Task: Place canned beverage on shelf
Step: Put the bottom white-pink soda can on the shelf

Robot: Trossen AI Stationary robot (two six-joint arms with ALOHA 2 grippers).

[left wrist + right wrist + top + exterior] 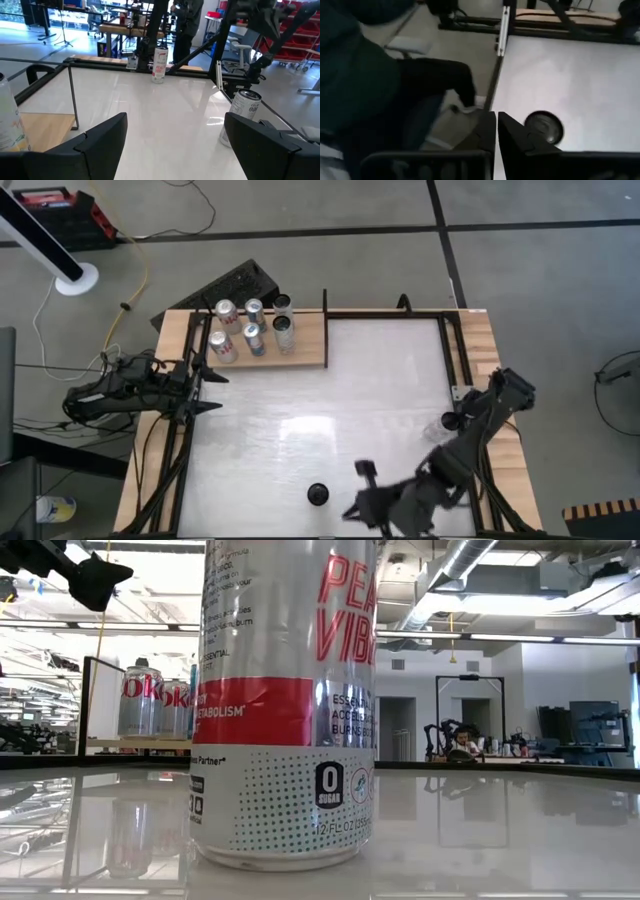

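Observation:
The light-wood shelf (300,345) lies at the table's far left and carries several upright cans (250,330); they also show in the low view (150,700). A silver and red can (318,495) stands on its base near the table's near edge, filling the low view (285,700). Another can (440,428) stands near the right edge, also in the left wrist view (159,65). My left gripper (212,390) is open and empty just in front of the shelf. My right gripper (355,498) hovers right of the near can, shut and empty; the can's dark top (543,127) shows beside its fingers.
A thin black frame runs along the table's far and right sides (445,350). A person in dark clothes (365,75) sits just beyond the table's edge (492,90). The glossy white tabletop (380,390) lies bare between the shelf and the near can.

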